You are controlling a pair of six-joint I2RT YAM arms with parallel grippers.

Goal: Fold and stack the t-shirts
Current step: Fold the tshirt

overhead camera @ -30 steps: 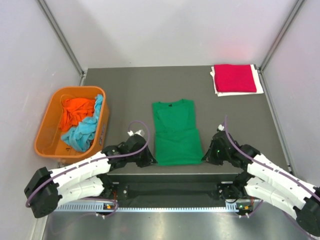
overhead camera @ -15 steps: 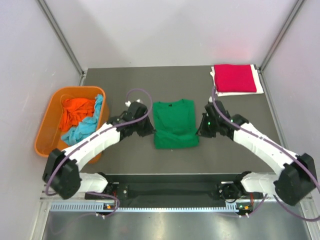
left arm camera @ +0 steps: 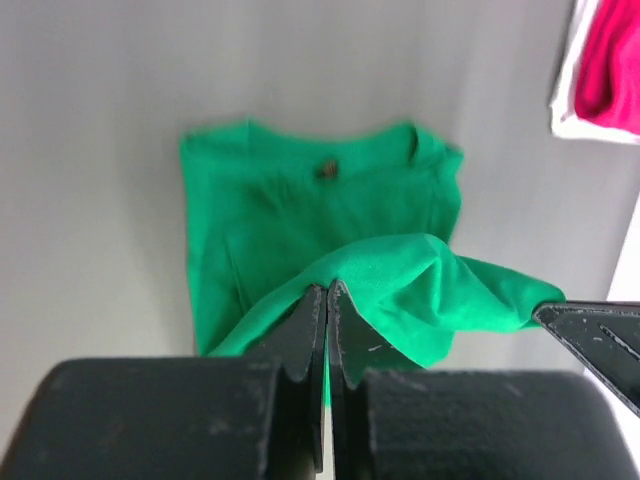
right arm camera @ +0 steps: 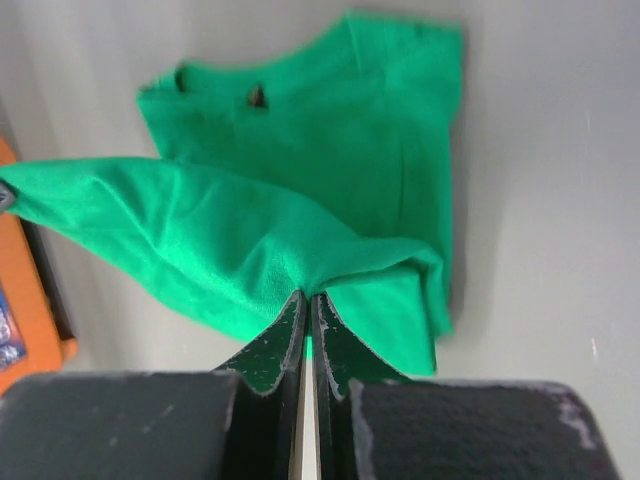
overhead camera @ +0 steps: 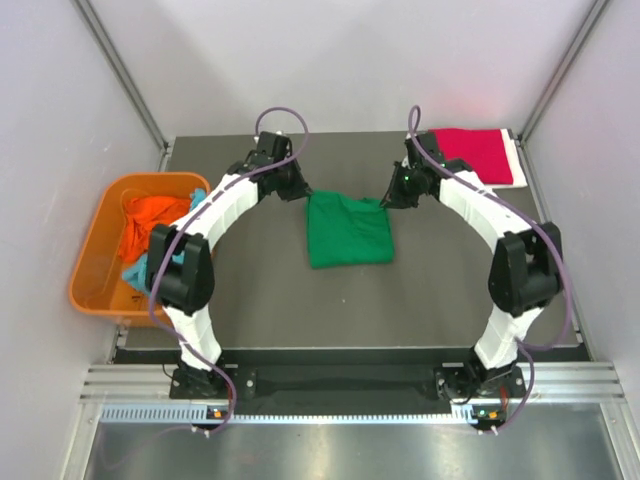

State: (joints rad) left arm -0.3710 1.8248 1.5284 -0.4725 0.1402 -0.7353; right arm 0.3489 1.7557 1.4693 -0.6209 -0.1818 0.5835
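From above, the green t-shirt [overhead camera: 348, 232] lay right of the orange tub [overhead camera: 95, 262], its near edge lifted by the left gripper [overhead camera: 303, 193] and the right gripper [overhead camera: 388, 198]. Left wrist: the jaws pinched green cloth, and the neck label [left arm camera: 324, 170] was too blurred to read. Right wrist: the same pinch.

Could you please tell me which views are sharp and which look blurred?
Top external: sharp, evenly lit, green t-shirt crisp. Left wrist: soft throughout, left gripper blurred near its base. Right wrist: cloth near the right gripper fairly clear, far collar hazy.
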